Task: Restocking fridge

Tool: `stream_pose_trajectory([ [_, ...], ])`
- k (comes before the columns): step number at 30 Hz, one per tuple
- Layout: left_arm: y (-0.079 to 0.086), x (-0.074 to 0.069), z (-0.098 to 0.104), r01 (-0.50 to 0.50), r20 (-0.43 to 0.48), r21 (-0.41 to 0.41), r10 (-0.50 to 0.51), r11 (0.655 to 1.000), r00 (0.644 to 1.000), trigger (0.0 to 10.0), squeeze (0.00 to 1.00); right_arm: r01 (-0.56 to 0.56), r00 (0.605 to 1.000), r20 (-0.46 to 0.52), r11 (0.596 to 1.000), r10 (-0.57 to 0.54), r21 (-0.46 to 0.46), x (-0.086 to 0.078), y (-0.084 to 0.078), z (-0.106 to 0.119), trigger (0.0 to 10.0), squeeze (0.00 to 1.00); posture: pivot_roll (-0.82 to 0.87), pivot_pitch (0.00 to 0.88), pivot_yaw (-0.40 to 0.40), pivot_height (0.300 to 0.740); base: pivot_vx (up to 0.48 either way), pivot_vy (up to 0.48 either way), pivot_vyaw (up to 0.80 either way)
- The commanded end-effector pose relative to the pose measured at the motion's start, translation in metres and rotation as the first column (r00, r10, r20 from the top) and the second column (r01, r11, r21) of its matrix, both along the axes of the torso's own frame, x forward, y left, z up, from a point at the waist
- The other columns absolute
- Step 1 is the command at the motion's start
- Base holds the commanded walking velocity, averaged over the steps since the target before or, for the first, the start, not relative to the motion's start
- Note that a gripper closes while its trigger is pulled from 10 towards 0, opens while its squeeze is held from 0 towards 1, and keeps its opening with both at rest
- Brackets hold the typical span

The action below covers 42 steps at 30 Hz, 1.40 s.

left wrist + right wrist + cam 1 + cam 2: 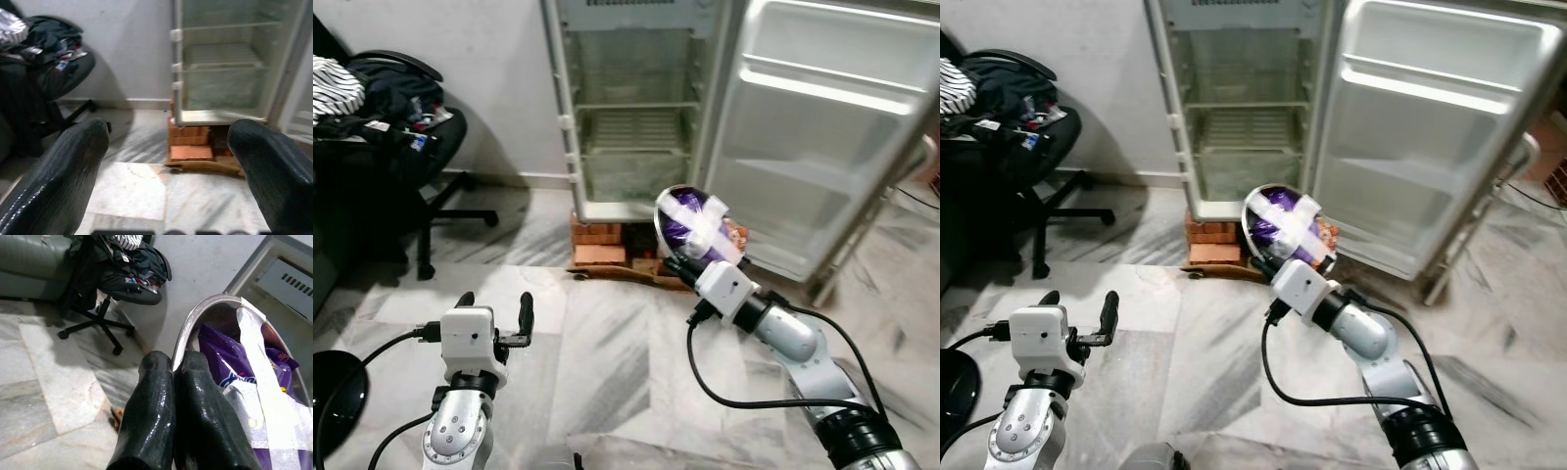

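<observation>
**Bowl held up before the open fridge**

One steel bowl [690, 223], packed with purple packets under two crossed strips of white tape, is tilted on its side. The right tool [674, 262] has its fingers pinched on the rim, in the air before the one fridge [631, 108], door open. The left tool [493, 305] hovers spread wide, holding nothing

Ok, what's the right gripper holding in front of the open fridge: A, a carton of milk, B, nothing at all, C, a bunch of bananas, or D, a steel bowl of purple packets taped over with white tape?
D: the right gripper has its fingers pinched on the rim of a steel bowl, purple packets inside under crossed white tape, before the open fridge.
</observation>
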<state>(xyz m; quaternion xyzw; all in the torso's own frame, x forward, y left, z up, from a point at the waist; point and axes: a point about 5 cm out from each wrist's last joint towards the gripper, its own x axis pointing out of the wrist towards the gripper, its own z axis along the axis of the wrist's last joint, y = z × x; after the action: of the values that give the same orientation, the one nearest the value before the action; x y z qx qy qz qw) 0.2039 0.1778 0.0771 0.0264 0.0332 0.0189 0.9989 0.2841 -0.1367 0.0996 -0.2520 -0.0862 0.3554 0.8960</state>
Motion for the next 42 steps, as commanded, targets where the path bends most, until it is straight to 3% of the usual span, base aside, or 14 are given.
stream_pose_trajectory([
  [1,0.007,-0.002,0.000,-0.018,-0.002,0.022,0.018,1.000,1.000,10.0,0.00,-0.017,1.000,0.014,1.000,0.017,0.008,-0.001,0.008,0.003,10.0,0.00,0.05,0.095,-0.015,0.740,0.304,0.371,0.00],
  [12,0.005,-0.003,-0.003,-0.007,-0.019,0.015,0.007,1.000,1.000,10.0,0.00,0.043,0.999,0.005,0.999,-0.043,0.011,-0.002,0.005,-0.003,10.0,0.00,0.06,0.083,-0.019,0.740,0.291,0.382,0.00],
  [17,0.006,-0.006,-0.008,-0.031,-0.038,0.013,0.031,0.999,0.999,10.0,0.00,0.224,0.975,-0.002,0.974,-0.224,0.047,0.006,-0.011,-0.003,10.0,0.00,0.04,0.060,0.011,0.740,0.226,0.263,0.00],
  [19,0.008,-0.005,-0.009,-0.038,-0.041,0.015,0.038,0.999,0.998,10.0,0.00,0.349,0.937,-0.057,0.929,-0.345,0.122,0.008,-0.024,-0.004,10.0,0.00,0.03,0.055,0.024,0.740,0.000,0.000,0.00],
  [22,0.007,-0.001,-0.008,-0.021,-0.034,0.012,0.021,1.000,0.999,10.0,0.00,0.405,0.914,-0.086,0.902,-0.396,0.149,0.005,-0.032,-0.008,10.0,0.00,0.02,0.051,0.034,0.740,0.000,0.000,0.00],
  [29,0.005,0.015,-0.001,0.032,0.003,0.026,-0.032,0.999,0.999,10.0,0.00,0.395,0.918,-0.052,0.912,-0.392,0.113,0.003,-0.031,-0.009,10.0,0.00,0.01,0.048,0.041,0.740,0.000,0.000,0.00],
  [42,0.009,0.012,0.000,0.015,0.016,0.004,-0.015,1.000,1.000,10.0,0.00,0.391,0.920,-0.081,0.913,-0.383,0.121,0.012,-0.025,-0.006,10.0,0.00,0.03,0.056,0.022,0.740,0.316,0.000,0.00],
])
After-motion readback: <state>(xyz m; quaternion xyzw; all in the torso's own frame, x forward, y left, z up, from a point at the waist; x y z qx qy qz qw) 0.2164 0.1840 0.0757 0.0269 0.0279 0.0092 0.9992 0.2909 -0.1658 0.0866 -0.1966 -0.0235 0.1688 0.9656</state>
